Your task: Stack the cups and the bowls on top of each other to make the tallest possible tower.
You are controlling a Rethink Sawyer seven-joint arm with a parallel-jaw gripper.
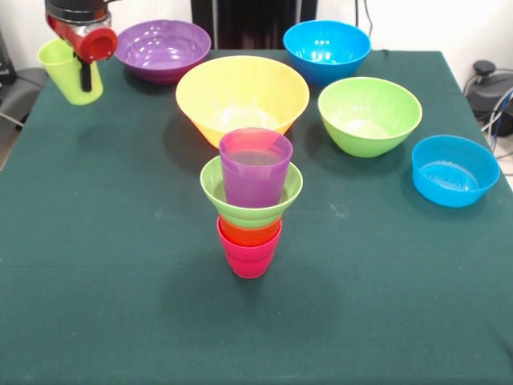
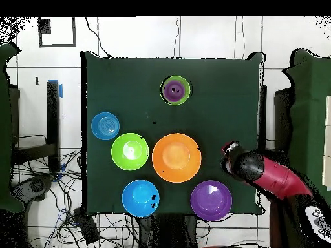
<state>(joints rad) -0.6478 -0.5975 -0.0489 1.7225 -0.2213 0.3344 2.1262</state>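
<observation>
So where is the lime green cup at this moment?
In the front view the lime green cup hangs off the table at the upper left, held by the gripper, just left of the purple bowl.

On the dark green cloth tabletop (image 1: 96, 265), a purple plastic cup (image 1: 255, 167) tops a ribbed lime bowl (image 1: 251, 200), an orange cup (image 1: 249, 233), seemingly, and a red-pink cup (image 1: 249, 258)

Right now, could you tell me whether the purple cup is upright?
Upright: the purple cup stands mouth-up inside the small green bowl atop the tower.
</observation>
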